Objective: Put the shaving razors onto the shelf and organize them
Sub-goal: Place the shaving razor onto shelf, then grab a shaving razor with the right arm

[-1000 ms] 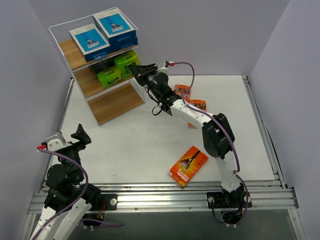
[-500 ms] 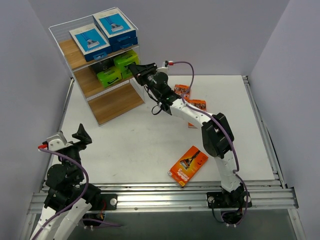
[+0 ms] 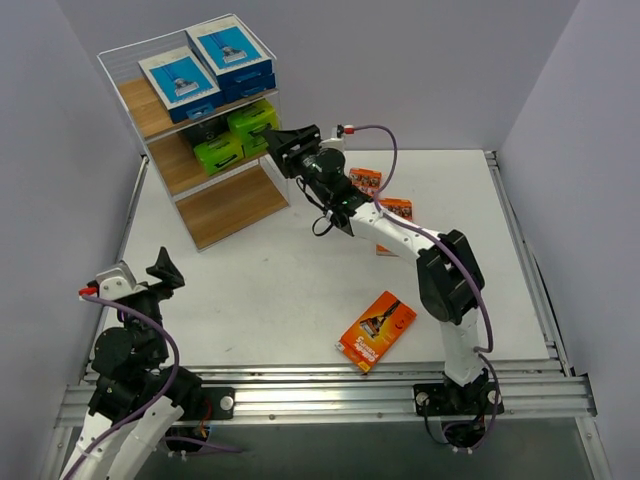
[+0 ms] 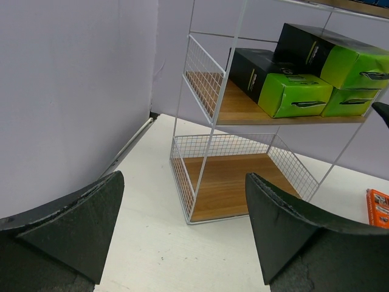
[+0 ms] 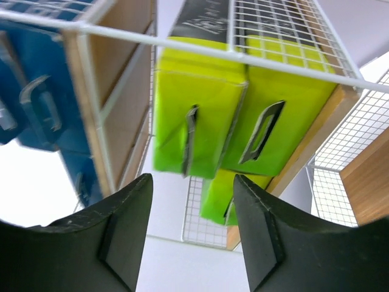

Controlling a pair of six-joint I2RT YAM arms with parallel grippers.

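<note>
On the shelf [image 3: 232, 205], blue packs [image 3: 180, 78] and green-ended packs [image 3: 220, 152] are stacked; orange packs [image 3: 377, 330] are left away from it; the right gripper [image 3: 274, 139] and left gripper [image 3: 164, 268] are spread, empty.

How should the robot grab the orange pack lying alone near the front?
From above, pinching the orange pack across its two long edges. It lies flat and slanted on the table, so the wrist likely must turn to match.

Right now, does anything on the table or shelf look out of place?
Nothing damaged, but three packs lie off the shelf: the front orange pack sits diagonally on the table, and the two rear orange packs are partly hidden behind the right arm. The blue packs and green packs on the shelf look tidy.
</note>
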